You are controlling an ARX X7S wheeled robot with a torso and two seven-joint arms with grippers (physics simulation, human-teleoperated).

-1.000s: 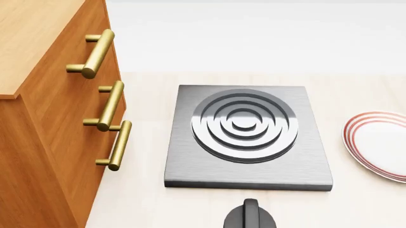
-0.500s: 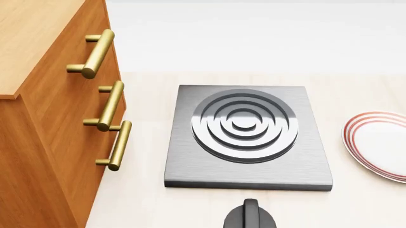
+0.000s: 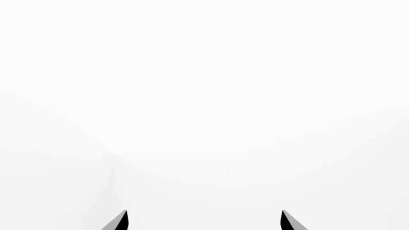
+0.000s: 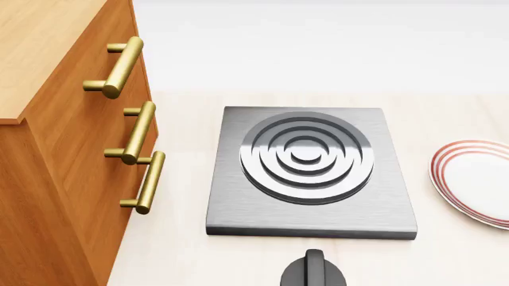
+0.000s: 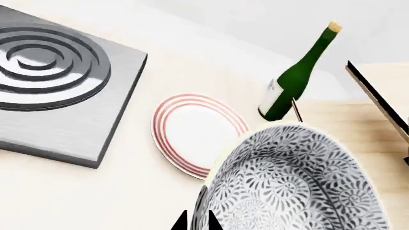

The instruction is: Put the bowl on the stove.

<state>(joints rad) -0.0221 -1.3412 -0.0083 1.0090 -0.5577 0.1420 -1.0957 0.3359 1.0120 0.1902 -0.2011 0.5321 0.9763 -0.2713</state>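
Stove (image 4: 312, 173) central on tabletop (image 4: 183, 250); drawer cabinet (image 4: 64, 149) left of stove; plate (image 4: 475, 182) right of stove; knob (image 4: 313, 271) before stove; bowl (image 5: 297, 182), bottle (image 5: 295, 72) beyond plate.

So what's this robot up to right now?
It's meant to set the patterned bowl on the stove, whose burner is bare. The right gripper is at the bowl's rim, beside a red-ringed plate and a green bottle; whether it grips is unclear. The left gripper is open, facing blank white.
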